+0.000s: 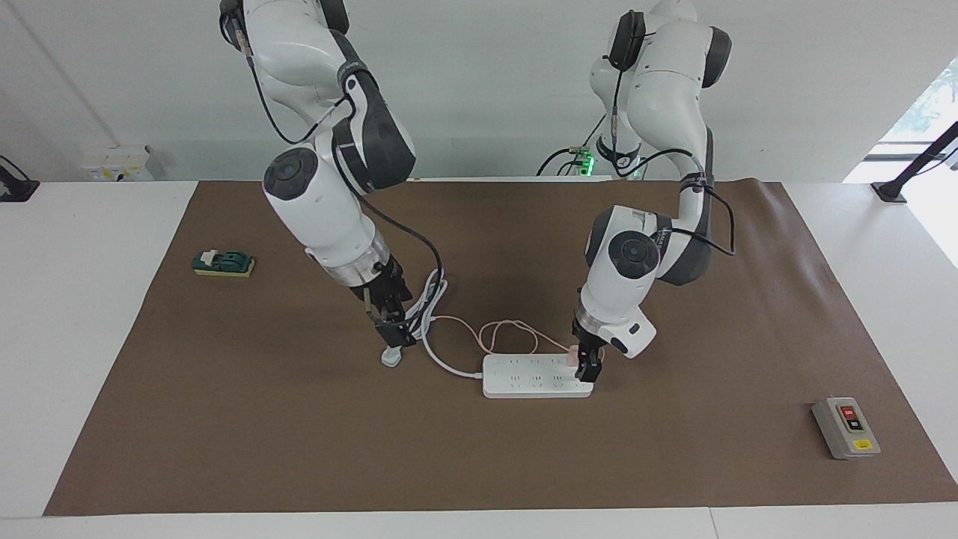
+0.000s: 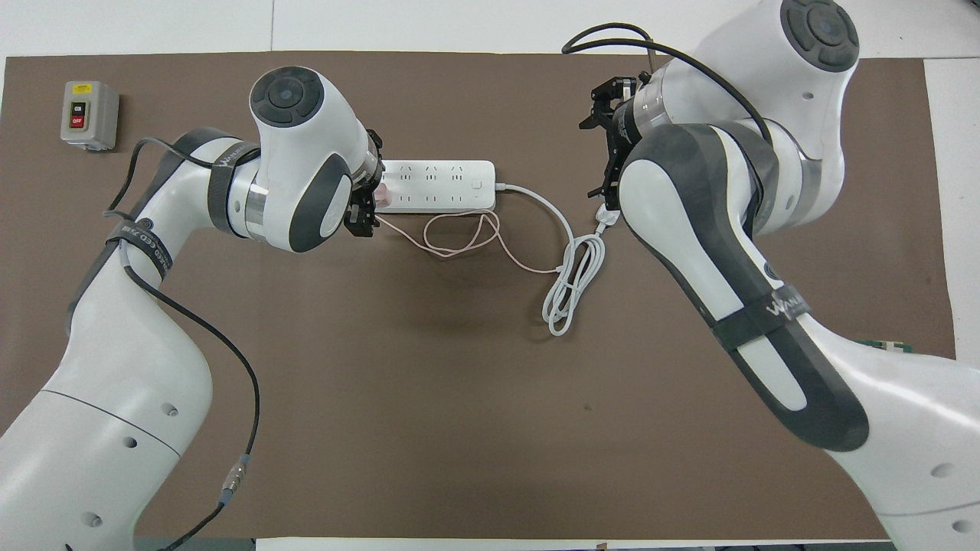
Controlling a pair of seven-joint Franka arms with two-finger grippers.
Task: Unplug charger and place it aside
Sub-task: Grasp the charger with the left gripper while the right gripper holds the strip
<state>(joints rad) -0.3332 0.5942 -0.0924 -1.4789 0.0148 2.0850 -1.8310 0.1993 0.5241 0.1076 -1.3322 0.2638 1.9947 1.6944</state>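
Left arm down low over the brown mat (image 1: 224,419), right arm held high above it. Left gripper (image 1: 586,368) right at the power strip (image 1: 535,376), at the end toward the left arm's side of the table, fingers (image 1: 590,370) set around the charger (image 1: 572,354) — small pale pink cube, plugged into the strip's end socket. Closed on it or only bracketing it? Cannot tell from either view; in the overhead view the wrist covers most of the cube, only a sliver of pink showing (image 2: 382,196) beside the strip (image 2: 436,185).

Thin pink cable (image 1: 509,335) looping on the mat just nearer the robots than the strip, trailing toward the coiled white cord (image 1: 428,303).

Right gripper (image 1: 395,335) held high near the white plug (image 1: 392,357) at the end of that thick cord, toward the right arm's end of the table — the grip itself not readable.

Elsewhere: grey switch box (image 1: 846,427) with a red button near the mat's corner at the left arm's end, farther from the robots than the strip. Green and yellow block (image 1: 224,263) lying at the right arm's end, well apart from everything.
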